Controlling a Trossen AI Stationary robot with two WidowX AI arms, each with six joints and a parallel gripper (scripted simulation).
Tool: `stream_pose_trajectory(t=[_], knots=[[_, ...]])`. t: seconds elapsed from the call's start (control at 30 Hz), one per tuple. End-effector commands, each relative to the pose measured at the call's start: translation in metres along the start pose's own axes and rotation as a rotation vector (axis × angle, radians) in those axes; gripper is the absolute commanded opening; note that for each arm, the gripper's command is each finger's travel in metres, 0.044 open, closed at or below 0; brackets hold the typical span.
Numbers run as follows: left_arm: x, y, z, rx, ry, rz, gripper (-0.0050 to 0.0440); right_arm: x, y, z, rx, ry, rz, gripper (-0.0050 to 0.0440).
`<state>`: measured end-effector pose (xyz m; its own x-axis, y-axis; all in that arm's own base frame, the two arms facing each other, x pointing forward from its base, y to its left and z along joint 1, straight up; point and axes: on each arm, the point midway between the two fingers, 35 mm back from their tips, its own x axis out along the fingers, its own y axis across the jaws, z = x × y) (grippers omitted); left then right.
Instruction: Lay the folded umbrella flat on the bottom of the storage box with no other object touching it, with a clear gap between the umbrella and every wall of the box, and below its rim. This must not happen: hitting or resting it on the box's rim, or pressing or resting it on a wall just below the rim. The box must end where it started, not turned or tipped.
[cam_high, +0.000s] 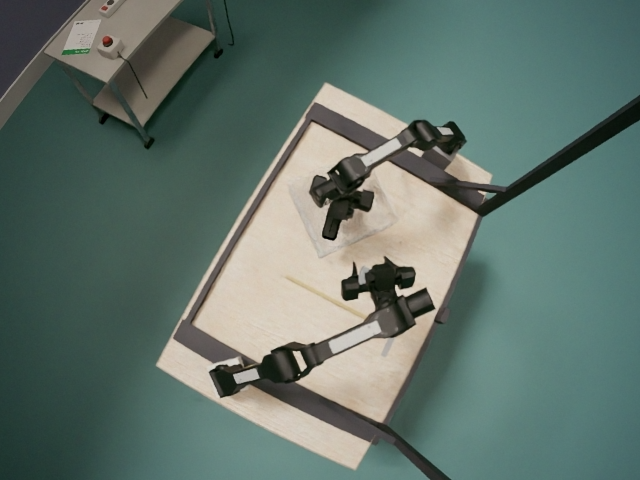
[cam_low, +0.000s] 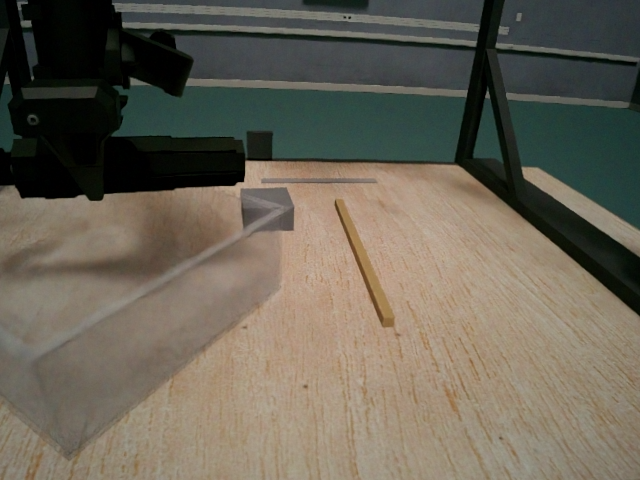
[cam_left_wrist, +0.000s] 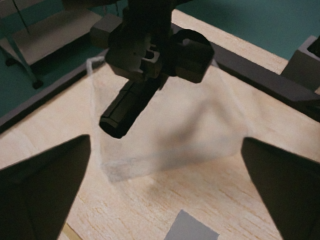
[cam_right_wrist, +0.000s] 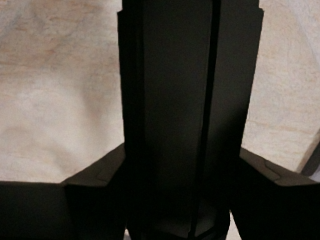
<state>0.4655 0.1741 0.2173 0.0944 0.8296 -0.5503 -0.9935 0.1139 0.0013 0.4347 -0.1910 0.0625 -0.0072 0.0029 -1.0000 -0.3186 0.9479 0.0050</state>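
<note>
The folded umbrella (cam_high: 332, 221) is a black cylinder, held lengthwise in my right gripper (cam_high: 342, 200), which is shut on it. It hangs roughly level over the clear storage box (cam_high: 343, 211), apart from the walls. In the exterior view the umbrella (cam_low: 155, 161) sits above the box (cam_low: 129, 289) rim. The right wrist view is filled by the umbrella (cam_right_wrist: 175, 115) between the fingers. My left gripper (cam_high: 369, 266) is open and empty, beside the box; its view shows the umbrella (cam_left_wrist: 127, 107), the right gripper (cam_left_wrist: 150, 57) and the box (cam_left_wrist: 165, 135) beyond its fingers.
A thin tan stick (cam_low: 363, 260) lies on the table right of the box. A small grey block (cam_low: 271, 200) stands behind the box's far corner, a flat grey strip (cam_low: 318, 180) beyond it. A black frame post (cam_low: 491, 103) stands at the right edge.
</note>
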Motion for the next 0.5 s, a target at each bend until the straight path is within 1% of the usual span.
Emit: stream_pose_trajectory(t=[0.0, 0.1, 0.2, 0.3, 0.4, 0.47], knots=[[-0.007, 0.002, 0.011, -0.026, -0.008, -0.016, 0.0400, -0.010, -0.001, 0.002, 0.000, -0.030, -0.033, -0.0050], [-0.007, 0.002, 0.011, -0.026, -0.008, -0.016, 0.0400, -0.005, -0.001, 0.002, 0.000, -0.028, -0.031, -0.0050], [-0.007, 0.002, 0.011, -0.026, -0.008, -0.016, 0.0400, 0.011, -0.001, 0.002, 0.000, -0.017, -0.021, -0.0050], [-0.007, 0.002, 0.011, -0.026, -0.008, -0.016, 0.0400, 0.012, -0.001, 0.002, 0.000, -0.017, -0.021, -0.0050], [-0.007, 0.002, 0.011, -0.026, -0.008, -0.016, 0.0400, 0.027, 0.000, 0.001, 0.000, -0.005, -0.010, -0.0050], [-0.007, 0.002, 0.011, -0.026, -0.008, -0.016, 0.0400, 0.033, 0.000, 0.001, 0.000, -0.003, -0.008, -0.0050]])
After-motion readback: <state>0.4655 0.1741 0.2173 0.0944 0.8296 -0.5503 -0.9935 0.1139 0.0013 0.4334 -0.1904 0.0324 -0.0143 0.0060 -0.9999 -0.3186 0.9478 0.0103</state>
